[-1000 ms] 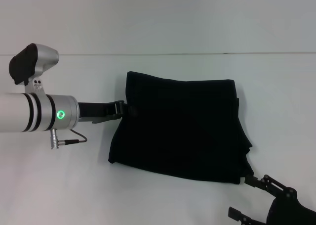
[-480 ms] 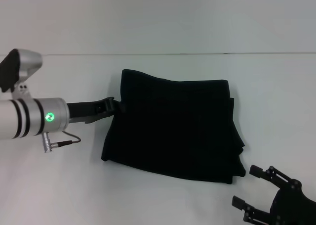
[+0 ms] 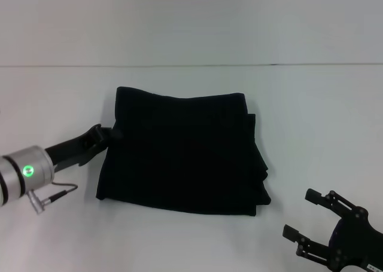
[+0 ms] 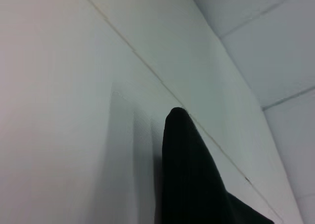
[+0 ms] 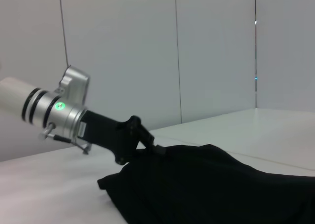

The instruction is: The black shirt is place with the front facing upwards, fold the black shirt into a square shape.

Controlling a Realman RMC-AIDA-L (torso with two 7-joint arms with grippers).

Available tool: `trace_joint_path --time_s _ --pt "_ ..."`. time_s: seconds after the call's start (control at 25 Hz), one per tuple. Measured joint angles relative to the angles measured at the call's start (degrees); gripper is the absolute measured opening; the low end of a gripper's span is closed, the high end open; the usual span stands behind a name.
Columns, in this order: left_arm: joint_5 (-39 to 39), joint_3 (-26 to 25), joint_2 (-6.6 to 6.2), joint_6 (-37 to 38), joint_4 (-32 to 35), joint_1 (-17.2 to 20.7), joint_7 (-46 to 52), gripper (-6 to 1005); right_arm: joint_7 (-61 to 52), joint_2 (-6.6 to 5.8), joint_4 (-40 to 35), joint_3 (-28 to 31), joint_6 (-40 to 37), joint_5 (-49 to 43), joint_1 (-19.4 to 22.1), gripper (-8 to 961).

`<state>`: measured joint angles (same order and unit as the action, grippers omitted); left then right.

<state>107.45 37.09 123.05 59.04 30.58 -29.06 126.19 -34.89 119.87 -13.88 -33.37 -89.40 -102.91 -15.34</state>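
Note:
The black shirt (image 3: 179,152) lies folded in a rough square on the white table (image 3: 311,116); its print and neck label are hidden. My left gripper (image 3: 109,134) is shut on the shirt's left edge, near its middle. The right wrist view shows the left gripper (image 5: 145,141) pinching the shirt (image 5: 221,184), and the left wrist view shows only a peak of the shirt's black cloth (image 4: 187,179). My right gripper (image 3: 306,215) is open and empty, low over the table to the right of the shirt's near right corner.
The table's far edge meets a plain wall (image 3: 191,21). A thin cable (image 3: 57,194) loops from my left wrist just above the tabletop.
My left gripper has pulled back to the left and nearer, dragging the folded shirt leftward across the table. My right gripper has drawn slightly away from the shirt's corner.

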Motion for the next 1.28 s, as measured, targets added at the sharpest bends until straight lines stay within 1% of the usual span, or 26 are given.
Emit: trace_joint_path --time_s 0.12,0.2,0.4,0.52,0.64,0.8,0.96,1.04,1.08,1.16,1.2,1.24,1.28 --pt "-1.19 -0.07 0.59 0.93 -0.23 1.27 -0.76 45 0.00 0.00 0.00 0.11 0.00 0.00 -0.18 896" --pt "-1.32 -0.13 0.73 1.36 -0.41 1.64 -0.88 49 0.00 0.00 0.00 0.13 0.00 0.00 -0.27 896" --pt "-2.38 -0.14 0.76 2.05 -0.63 1.72 -1.56 56 0.00 0.03 0.00 0.15 0.00 0.00 -0.38 896" --pt "-2.88 -0.18 0.71 4.93 -0.51 1.76 -5.69 61 0.00 0.08 0.00 0.15 0.00 -0.01 -0.38 897" --pt "-2.68 0.08 0.50 7.53 -0.48 1.77 -8.93 116 0.00 0.09 0.00 0.15 0.00 0.00 -0.35 897" --pt "-2.58 0.00 -0.31 9.30 0.24 2.77 -10.20 190 0.06 0.14 0.00 0.19 0.00 -0.01 -0.36 897" --pt "-2.63 -0.07 -1.74 12.32 2.36 4.28 -13.93 263 0.35 0.21 0.23 0.86 -0.31 0.01 -0.54 897" --pt "-2.41 0.05 -2.32 14.69 4.45 5.30 -17.45 421 0.54 0.25 0.53 1.81 -0.92 0.15 -0.80 897" --pt "-2.43 0.02 -2.54 16.89 6.06 6.26 -20.97 500 0.57 0.26 0.69 2.51 -1.32 0.20 -1.02 897" --pt "-2.64 -0.12 -2.52 20.82 8.18 7.43 -27.21 596 0.59 0.29 0.90 3.51 -1.79 0.25 -1.48 897" --pt "-2.65 -0.12 -2.35 24.01 9.64 8.23 -32.32 643 0.62 0.31 1.07 3.82 -1.89 0.26 -1.75 897" --pt "-2.65 -0.12 -2.35 24.01 9.64 8.23 -32.32 691 0.64 0.32 1.30 3.88 -1.98 0.27 -2.06 897" --pt "-2.54 -0.13 -1.96 28.50 11.24 9.49 -39.84 739 0.71 0.34 1.58 3.88 -2.00 0.27 -2.36 897"
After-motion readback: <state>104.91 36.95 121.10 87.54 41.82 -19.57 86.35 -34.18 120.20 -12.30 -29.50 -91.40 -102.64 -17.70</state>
